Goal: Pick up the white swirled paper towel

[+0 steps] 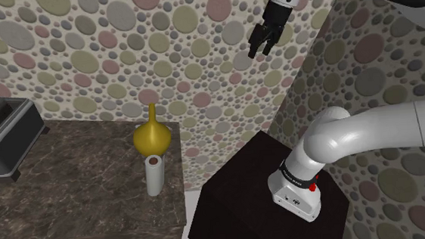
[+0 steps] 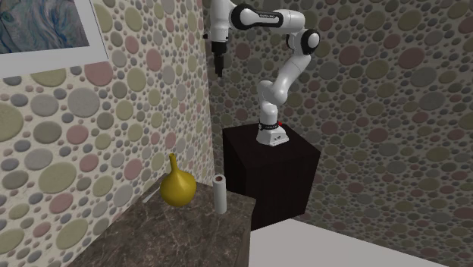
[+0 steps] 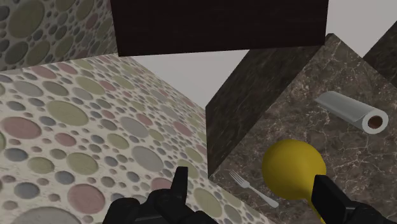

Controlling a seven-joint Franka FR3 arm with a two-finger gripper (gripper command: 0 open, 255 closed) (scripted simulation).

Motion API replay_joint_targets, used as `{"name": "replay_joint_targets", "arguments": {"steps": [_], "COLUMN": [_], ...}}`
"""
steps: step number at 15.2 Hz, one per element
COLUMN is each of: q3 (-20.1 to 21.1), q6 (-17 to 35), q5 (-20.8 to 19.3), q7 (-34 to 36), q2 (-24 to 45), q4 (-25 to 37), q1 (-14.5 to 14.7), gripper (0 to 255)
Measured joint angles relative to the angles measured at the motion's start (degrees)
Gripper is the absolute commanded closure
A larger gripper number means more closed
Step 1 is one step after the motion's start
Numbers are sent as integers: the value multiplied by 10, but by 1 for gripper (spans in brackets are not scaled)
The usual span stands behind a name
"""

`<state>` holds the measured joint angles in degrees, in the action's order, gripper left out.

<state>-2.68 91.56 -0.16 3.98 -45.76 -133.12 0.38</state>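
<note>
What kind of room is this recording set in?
Likely a kitchen corner in a house: a dark veined counter carries a toaster, an upright paper towel roll and a fork, with spotted wallpaper behind.

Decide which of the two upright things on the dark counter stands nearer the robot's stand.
The white paper towel roll, a plain cylinder at the edge of the counter beside the stand. The yellow round-bellied vase stands closer to the spotted wall.

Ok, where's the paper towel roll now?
In the shoulder view, the paper towel roll stands upright on the dark counter, in front of the yellow vase, near its right edge.
</note>
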Motion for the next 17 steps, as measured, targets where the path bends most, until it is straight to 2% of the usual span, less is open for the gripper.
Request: {"name": "replay_joint_targets", "arguments": {"steps": [3, 8, 17], "q3": [9, 42, 107], "q6": [19, 94, 239], "q5": [5, 20, 41], "q7": [3, 11, 29], "q2": [7, 40, 152], "q4": [-12, -55, -88], "q1": [7, 31, 76], "gripper": [0, 0, 0]}}
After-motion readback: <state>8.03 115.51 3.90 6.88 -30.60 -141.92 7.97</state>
